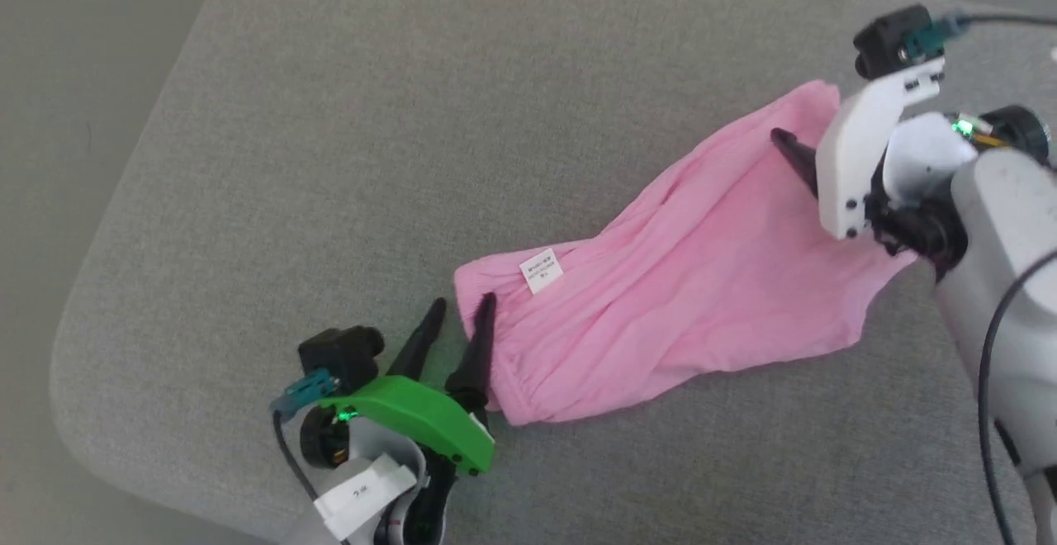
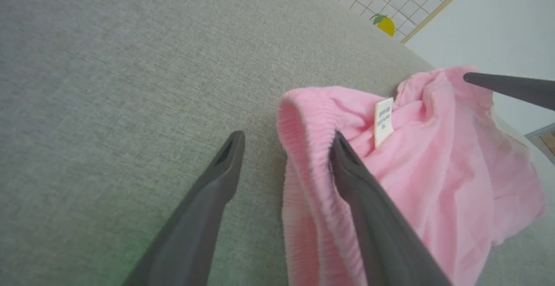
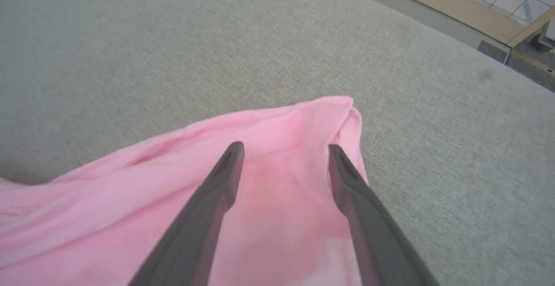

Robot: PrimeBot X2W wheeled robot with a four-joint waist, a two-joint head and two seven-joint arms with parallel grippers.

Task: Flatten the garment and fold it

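Note:
The garment (image 1: 685,281) is a light pink cloth stretched diagonally across a grey cushion, its gathered waistband (image 2: 303,164) at the lower left with a small white label (image 1: 541,270). My left gripper (image 1: 461,307) stands open at the waistband end: one finger rests on the pink cloth, the other over bare cushion. In the left wrist view the left gripper (image 2: 287,141) straddles the waistband edge. My right gripper (image 3: 284,149) is open above the garment's far corner (image 3: 347,104), nothing pinched between its fingers. One right finger (image 1: 793,153) shows in the head view over the cloth.
The grey cushion (image 1: 413,116) has a rounded edge at the left and front, with floor beyond. A tiled floor and wall strip (image 2: 390,0) lie past the far edge.

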